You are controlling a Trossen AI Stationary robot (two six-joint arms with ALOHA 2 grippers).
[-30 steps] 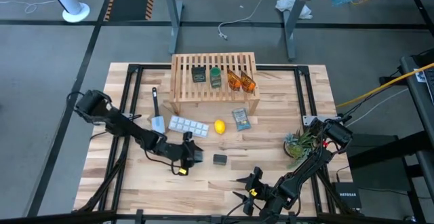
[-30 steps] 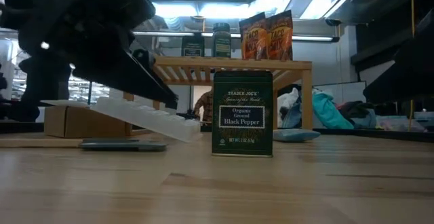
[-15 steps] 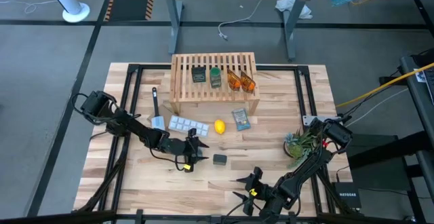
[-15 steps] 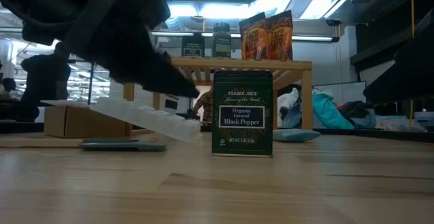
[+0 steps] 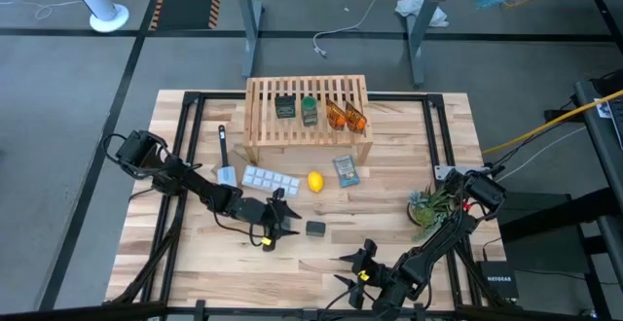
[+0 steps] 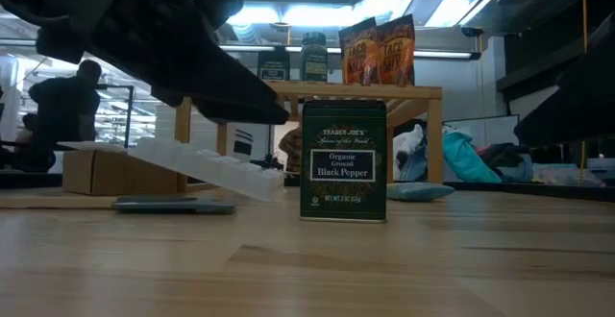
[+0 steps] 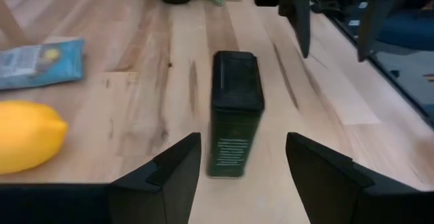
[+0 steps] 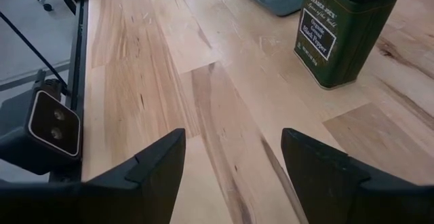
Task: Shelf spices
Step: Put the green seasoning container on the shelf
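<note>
Meanwhile, left gripper (image 7: 241, 157), fingers spread, faces pepper tin (image 7: 234, 122) standing beside lemon (image 7: 27, 134); right gripper (image 8: 230, 157) spread, near table's front edge.

Bright ceiling strips (image 6: 288, 14) backlight the low view — the arm (image 6: 144, 29) above reads as a blurred silhouette. The tabletop (image 5: 380, 233) is evenly lit from overhead, shadows faint — near fingers (image 7: 169, 176) look soft.

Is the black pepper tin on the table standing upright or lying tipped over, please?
Upright. The black pepper tin stands on its base on the table, lid uppermost, label reading level.
</note>
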